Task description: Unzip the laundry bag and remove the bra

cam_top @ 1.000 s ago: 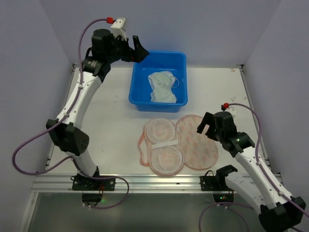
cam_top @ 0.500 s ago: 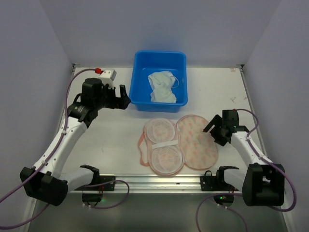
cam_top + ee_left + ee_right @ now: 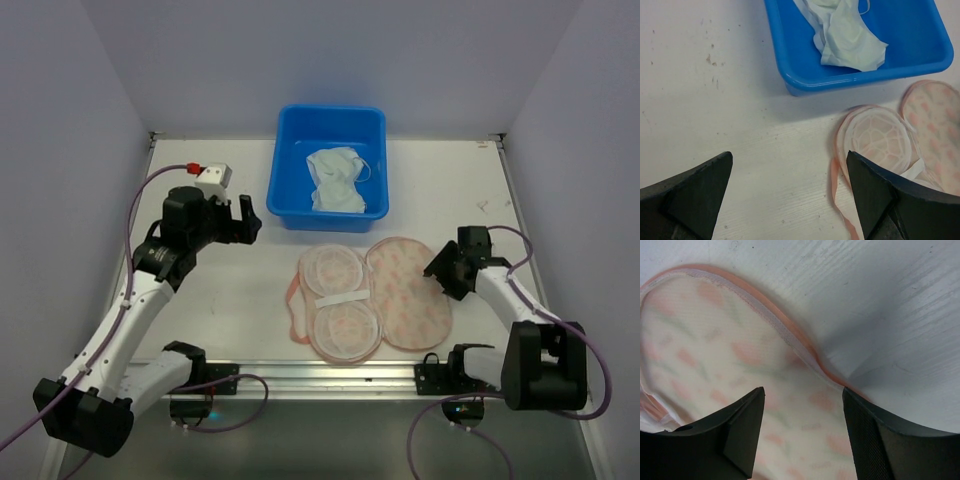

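While the bra lies in the tub, the left hand gapes empty; the right hand, half-open, straddles the edge of the laundry bag.

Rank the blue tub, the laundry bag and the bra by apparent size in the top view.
1. laundry bag, spread open
2. blue tub, close behind, nearly alike
3. bra, clearly smallest, lying in the tub
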You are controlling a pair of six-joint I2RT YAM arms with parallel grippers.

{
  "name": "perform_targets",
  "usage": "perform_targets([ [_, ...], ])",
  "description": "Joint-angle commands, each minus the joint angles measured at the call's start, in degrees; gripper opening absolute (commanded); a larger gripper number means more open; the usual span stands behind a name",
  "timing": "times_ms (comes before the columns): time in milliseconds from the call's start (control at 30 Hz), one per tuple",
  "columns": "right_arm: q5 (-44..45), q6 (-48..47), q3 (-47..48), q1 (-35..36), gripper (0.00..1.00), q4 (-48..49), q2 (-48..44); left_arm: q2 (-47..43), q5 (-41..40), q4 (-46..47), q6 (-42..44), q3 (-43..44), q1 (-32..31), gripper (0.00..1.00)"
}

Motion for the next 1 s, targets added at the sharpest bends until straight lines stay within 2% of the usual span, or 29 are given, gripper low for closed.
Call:
perform_targets([
  [0, 6.05, -1.26, 2.48, 0.66, 0.65, -2.90, -4.10, 0.41, -0.18, 3.78, 1.41, -0.93, 0.27, 1.00],
  [133, 10.29, -1.79, 4.60, 0.66, 0.66, -5.90, -3.94, 0.59, 0.43, 4.31, 1.50, -1.64, 0.28, 1.00],
  [333, 4.77, -2.49, 8.20, 0.66, 0.63, -4.94, 6.35, 0.07, 0.26, 4.75, 1.85, -2.52, 0.27, 1.00],
  [500, 3.09, -2.49, 8.29, 0.66, 0.48, -4.05, 7.67, -0.55, 0.08, 5.19, 2.03, -3.05, 0.27, 1.00],
  [600, 1.86, -2.58, 7.77, 0.66, 0.42, -3.44, 9.78, -0.55, 0.26, 5.28, 2.11, -3.22, 0.27, 1.00],
  [667, 0.72, -2.84, 7.59, 0.66, 0.34, -2.74, 10.66, -0.73, 0.43, 5.45, 2.03, -3.31, 0.27, 1.00],
  [700, 1.32, -2.84, 7.50, 0.66, 0.31, -2.65, 10.40, -0.81, 0.69, 5.54, 2.03, -3.48, 0.27, 1.00],
  [733, 1.42, -2.75, 7.41, 0.66, 0.24, -3.08, 10.31, -0.90, 0.78, 5.63, 2.11, -3.49, 0.27, 1.00],
  [833, 3.95, -3.37, 8.20, 0.66, 0.13, -4.66, 9.70, -0.90, 0.96, 5.80, 2.11, -3.49, 0.27, 1.00],
  [867, 4.75, -3.46, 8.29, 0.66, 0.06, -5.19, 9.17, -0.82, 1.05, 5.72, 2.11, -3.57, 0.36, 1.00],
  [933, 7.03, -3.98, 9.08, 0.66, 0.00, -7.29, 6.45, -0.64, 1.22, 5.89, 2.11, -3.57, 0.36, 1.00],
  [967, 7.65, -4.16, 9.43, 0.66, 0.00, -8.00, 5.31, -0.55, 1.40, 5.89, 2.03, -3.49, 0.28, 1.00],
])
